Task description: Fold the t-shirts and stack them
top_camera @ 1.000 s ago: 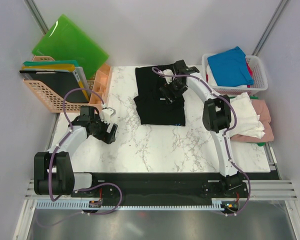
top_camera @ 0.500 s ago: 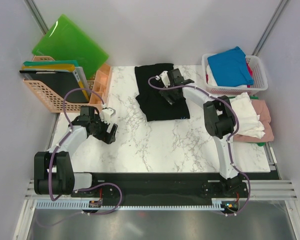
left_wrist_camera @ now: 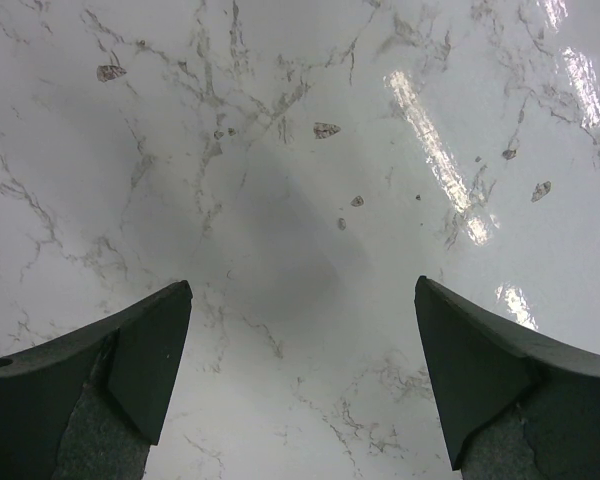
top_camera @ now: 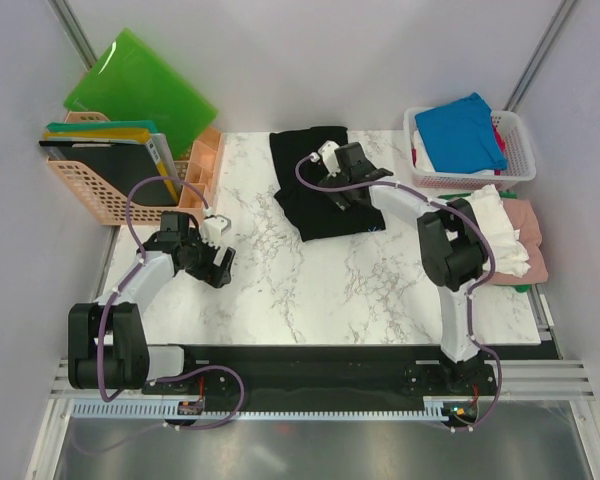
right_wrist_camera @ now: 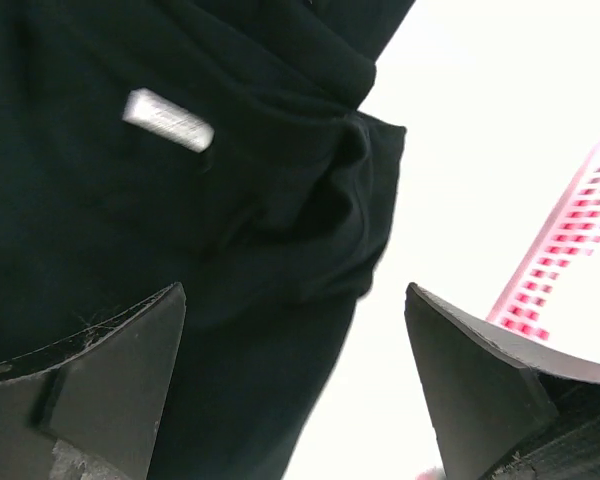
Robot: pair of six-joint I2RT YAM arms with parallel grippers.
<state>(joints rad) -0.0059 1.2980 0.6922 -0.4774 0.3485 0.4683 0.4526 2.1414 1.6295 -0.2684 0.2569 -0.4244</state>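
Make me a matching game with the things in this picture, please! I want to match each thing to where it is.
Things:
1. black t-shirt
2. blue t-shirt
3. green board
4. left gripper

Places:
A. on top in the white basket
B. open over a bare part of the marble table
C. leaning in the back left corner
D. lying at the back of the table, in the middle

Pairs: 1-D, 2-A, 3-C, 4-B
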